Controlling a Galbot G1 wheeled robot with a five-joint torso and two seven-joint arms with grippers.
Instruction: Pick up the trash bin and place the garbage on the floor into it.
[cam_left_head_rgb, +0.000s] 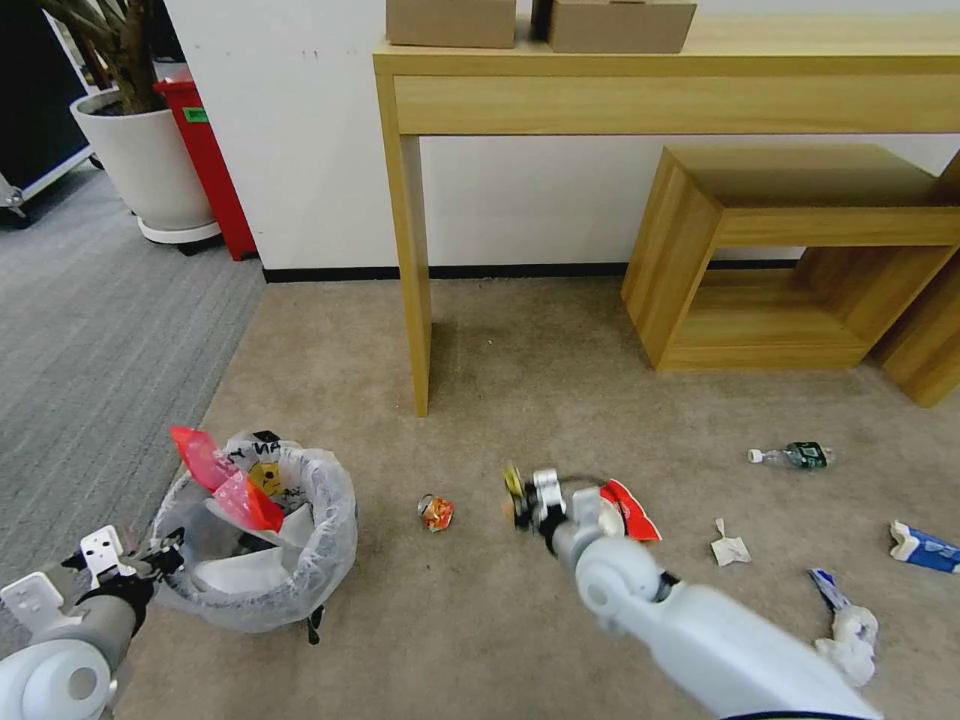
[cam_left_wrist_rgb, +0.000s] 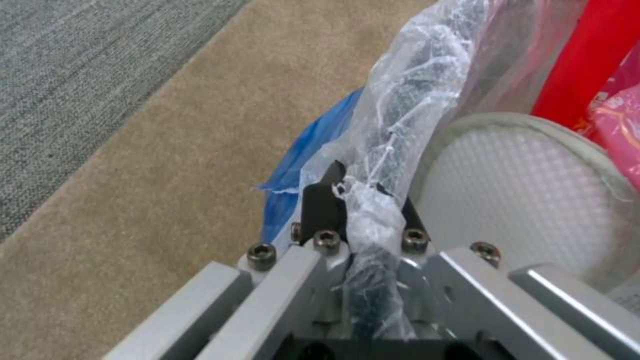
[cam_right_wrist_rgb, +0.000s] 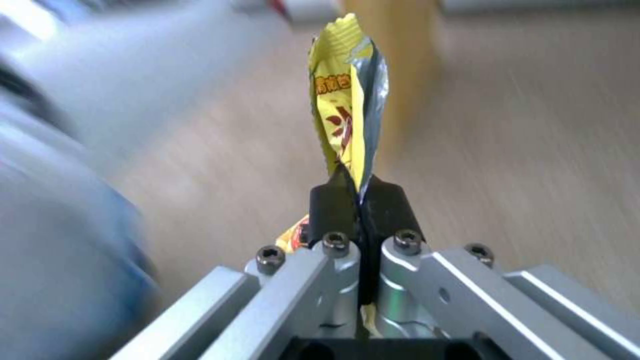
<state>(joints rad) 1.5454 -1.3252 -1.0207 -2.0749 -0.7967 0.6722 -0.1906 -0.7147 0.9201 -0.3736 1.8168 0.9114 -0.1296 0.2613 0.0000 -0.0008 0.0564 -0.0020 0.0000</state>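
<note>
Your left gripper (cam_left_wrist_rgb: 363, 200) has its fingers clenched on the bagged rim of the trash bin (cam_left_head_rgb: 262, 545) (slipper and red bag inside). Your right gripper (cam_right_wrist_rgb: 360, 197) pinches a yellow wrapper (cam_right_wrist_rgb: 347, 115) between shut fingers, above the floor (cam_left_head_rgb: 520, 390) beside the bin.

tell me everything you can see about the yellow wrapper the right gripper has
The yellow wrapper is a thin, creased foil-like packet, yellow outside with red-brown print and a silvery grey inner side. It stands up out of the right gripper, whose black fingers are shut on its lower part; a scrap also shows below the pads. In the head view it is held above the floor, between the trash bin and a red wrapper, touching nothing else.
</note>
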